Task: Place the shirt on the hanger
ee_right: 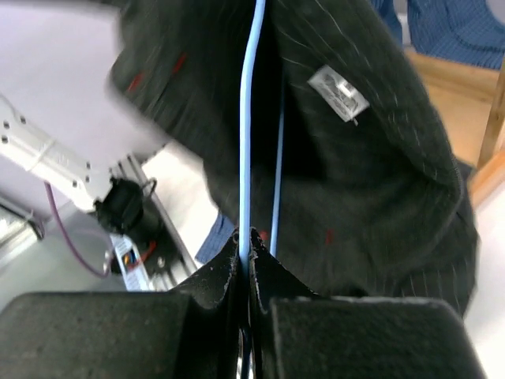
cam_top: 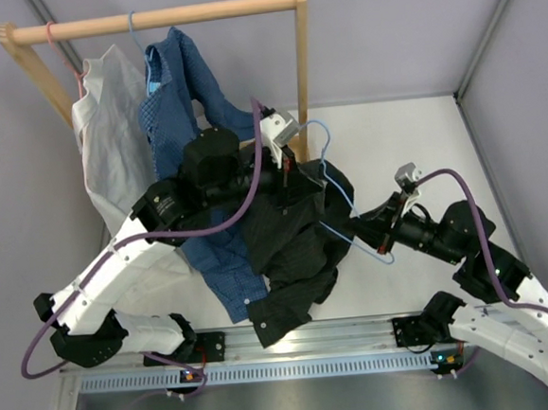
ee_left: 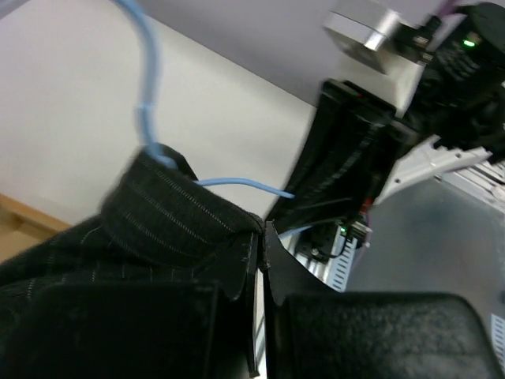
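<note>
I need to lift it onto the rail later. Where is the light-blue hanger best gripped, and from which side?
Probably grip the hanger at its twisted neck just under the hook, coming from the right. There the wire stands bare above the shirt's collar; the left gripper pinches cloth on the left, and the shirt covers much of the frame.

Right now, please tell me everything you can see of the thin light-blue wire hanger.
The thin light-blue wire hanger looks like one piece of thin, smooth bent wire. Its curved hook sticks out free above the collar of the black pinstriped shirt, hooked on nothing. Most of the triangular frame is hidden inside the shirt, and only one corner shows bare on the right side. The right gripper has its jaws shut on one wire, and a second wire runs close beside it.
</note>
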Available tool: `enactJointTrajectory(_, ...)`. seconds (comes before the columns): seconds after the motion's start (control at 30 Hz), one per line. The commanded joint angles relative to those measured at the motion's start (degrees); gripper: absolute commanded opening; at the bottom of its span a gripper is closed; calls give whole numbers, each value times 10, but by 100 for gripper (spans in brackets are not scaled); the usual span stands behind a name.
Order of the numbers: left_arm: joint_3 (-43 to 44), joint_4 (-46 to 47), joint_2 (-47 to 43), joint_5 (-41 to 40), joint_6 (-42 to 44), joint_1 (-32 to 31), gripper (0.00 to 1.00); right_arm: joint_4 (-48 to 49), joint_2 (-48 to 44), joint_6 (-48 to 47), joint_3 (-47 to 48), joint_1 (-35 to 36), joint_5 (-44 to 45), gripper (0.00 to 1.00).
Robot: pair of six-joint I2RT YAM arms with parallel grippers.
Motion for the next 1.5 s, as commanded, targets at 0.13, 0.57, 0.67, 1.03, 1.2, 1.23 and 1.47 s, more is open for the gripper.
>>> enactJointTrajectory(0.13, 46, 38, 3, -53, 8, -161, 0, 195, 56, 12, 2, 12, 127, 0)
enactJointTrajectory(0.57, 64, 29, 23, -514, 20, -205, 0, 163, -90, -16, -47, 23, 81, 0)
enactJointTrajectory(0.67, 107, -2, 61, -437, 50, -205, 0, 197, -99, -7, -70, 23, 75, 0)
enactJointTrajectory(1.03, 130, -4, 76, -176, 122, -206, 0, 250, -81, 1, -87, 24, 104, 0)
enactJointTrajectory(1.2, 125, -5, 61, -160, 120, -205, 0, 262, -102, 4, -99, 23, 120, 0)
enactJointTrajectory(1.23, 123, -5, 56, -174, 121, -205, 0, 266, -112, 6, -106, 23, 123, 0)
enactJointTrajectory(1.47, 174, -39, 70, -173, 136, -205, 98, 359, -148, 37, -172, 24, 110, 0)
